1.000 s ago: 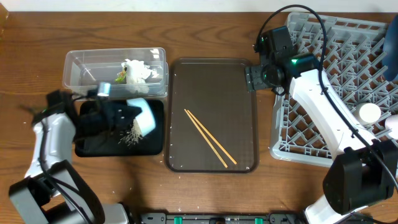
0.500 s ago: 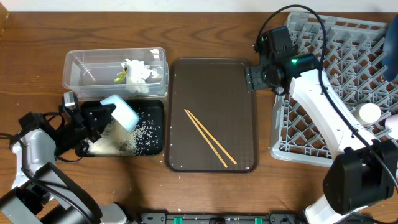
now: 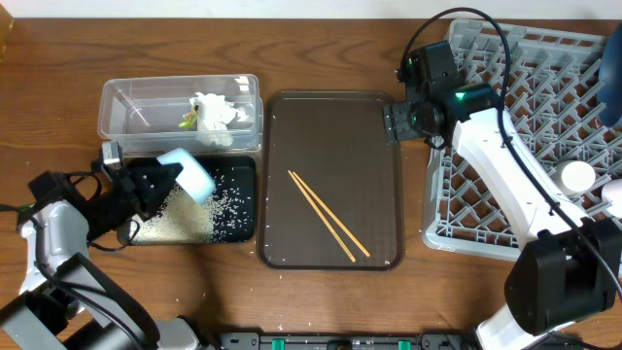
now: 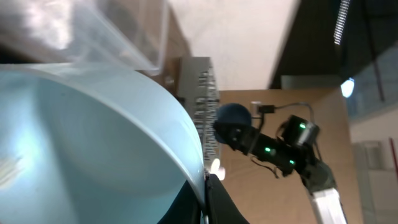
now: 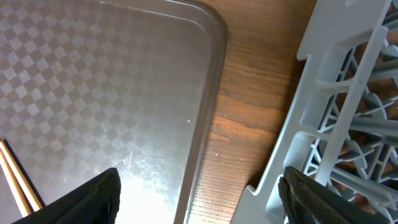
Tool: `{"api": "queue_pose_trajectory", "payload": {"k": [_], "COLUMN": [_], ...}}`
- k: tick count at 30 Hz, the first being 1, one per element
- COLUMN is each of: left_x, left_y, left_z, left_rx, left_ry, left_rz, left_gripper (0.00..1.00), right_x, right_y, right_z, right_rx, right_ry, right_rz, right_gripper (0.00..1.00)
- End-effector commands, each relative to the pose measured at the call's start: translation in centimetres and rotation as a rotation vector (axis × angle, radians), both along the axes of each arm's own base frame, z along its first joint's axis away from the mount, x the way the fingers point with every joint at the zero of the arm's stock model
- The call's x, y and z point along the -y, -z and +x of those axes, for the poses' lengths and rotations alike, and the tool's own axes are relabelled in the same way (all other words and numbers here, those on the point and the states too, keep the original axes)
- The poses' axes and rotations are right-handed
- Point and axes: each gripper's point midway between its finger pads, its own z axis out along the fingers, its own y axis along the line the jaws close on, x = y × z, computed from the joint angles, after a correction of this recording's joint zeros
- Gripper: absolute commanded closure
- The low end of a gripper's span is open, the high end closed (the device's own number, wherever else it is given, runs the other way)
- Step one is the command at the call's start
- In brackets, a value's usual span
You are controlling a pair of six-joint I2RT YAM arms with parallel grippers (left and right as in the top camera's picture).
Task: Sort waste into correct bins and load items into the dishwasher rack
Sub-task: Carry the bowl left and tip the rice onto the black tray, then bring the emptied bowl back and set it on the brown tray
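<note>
Three waste kinds binned left of serving tray (image 3: 330, 136): tissue (image 3: 219, 109), wrapper (image 3: 188, 121) in clear tub (image 3: 126, 102), rice (image 3: 185, 219) on black tray (image 3: 243, 173). Bowl (image 3: 191, 175) clenched by left claw (image 3: 167, 180), tilted above rice. Chopsticks (image 3: 328, 216) unracked on serving tray. Right claw (image 3: 393, 123) spread, empty, between serving tray and rack (image 3: 544, 68).

Apparently a robotics lab: two cabled robot arms (image 3: 496, 146) share a wooden table (image 3: 58, 78) staged with a dishwasher rack (image 3: 544, 87).

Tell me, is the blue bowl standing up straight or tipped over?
Tipped. The left pincer holds the bowl tilted above the black tray, and rice lies heaped in the tray beneath it.
</note>
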Motion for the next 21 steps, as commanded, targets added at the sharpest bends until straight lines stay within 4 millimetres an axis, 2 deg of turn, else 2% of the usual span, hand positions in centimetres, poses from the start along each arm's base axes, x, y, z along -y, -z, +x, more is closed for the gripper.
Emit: {"api": "queue_pose_trajectory", "payload": {"k": [1,2,5,8,12,16,21], "left_x": [0.3,0.2,0.7,0.6,1.8,4.7,9.4], "left_y": [-0.3,0.1,-1.5,-1.1,-1.3,-0.3,0.6], "left_z": [0.3,0.3,0.3,0.4,0.3,0.0,-0.4], "left_rx": [0.051,-0.003,0.085,0.084,0.068,0.018,-0.032], "left_ry": [0.017,0.009,0.026,0.028,0.061,0.154,0.309], "left_rz": [0.017,0.002,-0.045,-0.013,-0.03,0.076,0.317], "left_gripper": [0.94,0.94,0.94,0.94,0.94,0.94,0.94], "right_x": [0.7,0.7,0.7,0.9,0.9,0.9,0.8], "right_y": [0.0,0.0,0.0,0.0,0.0,0.0,0.0], "right_z": [0.2,0.2,0.1,0.1,0.0,0.1,0.1], "right_rx": [0.002,0.002,-0.002,-0.002,-0.002,-0.001,0.001], "right_ry": [0.027,0.027,0.027,0.03,0.03,0.03,0.03], "right_rz": [-0.007,-0.007,-0.009,-0.015,-0.015,-0.015,-0.014], "right_gripper": [0.19,0.19,0.19,0.19,0.19,0.19,0.19]}}
